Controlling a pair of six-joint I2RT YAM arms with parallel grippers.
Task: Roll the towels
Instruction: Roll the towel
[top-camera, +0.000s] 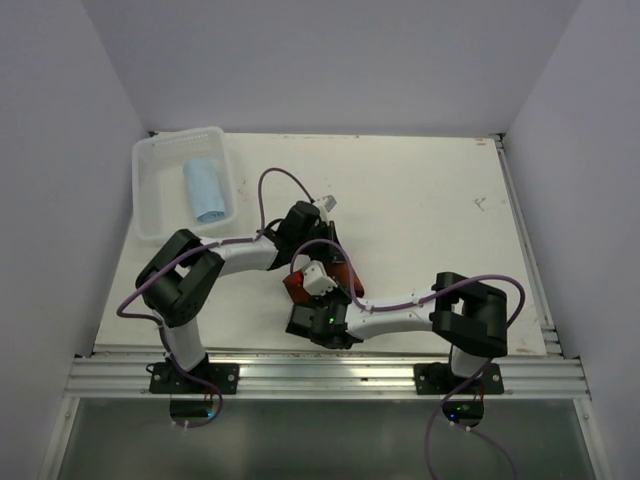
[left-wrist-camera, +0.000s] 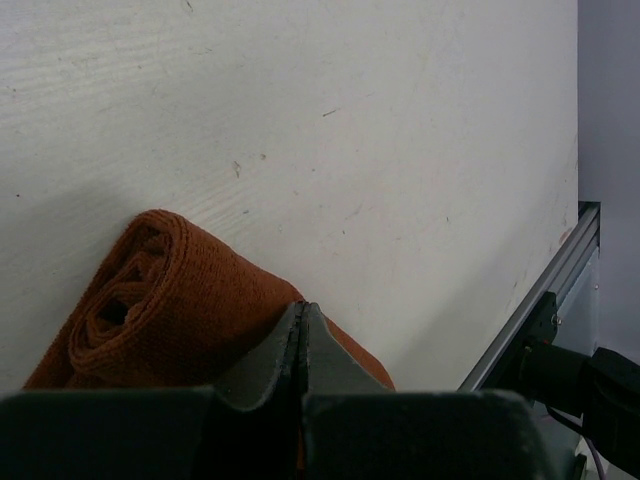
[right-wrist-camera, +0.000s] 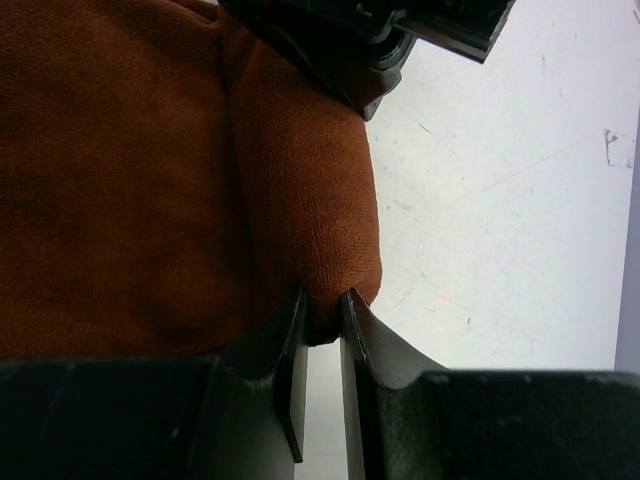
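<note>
Where rust towel (left-wrist-camera: 170, 300) lies, white tbl (left-wrist-camera: 350, 120) scuffed; walls (top-camera: 60, 120) pale grey.

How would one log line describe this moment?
left gripper: shut, at rust towel | right gripper: pinching rust towel | blue towel: in basket

From overhead I get only slivers of the rust towel (top-camera: 343, 275); the rest is covered. On the left wrist camera, the left gripper (left-wrist-camera: 302, 335) hides the roll's near end, and the bottom edge crops it. On the right wrist camera the cloth runs off the left and top edges. The fold inside the right gripper (right-wrist-camera: 322, 320) is probably thin, but it is hidden.
</note>
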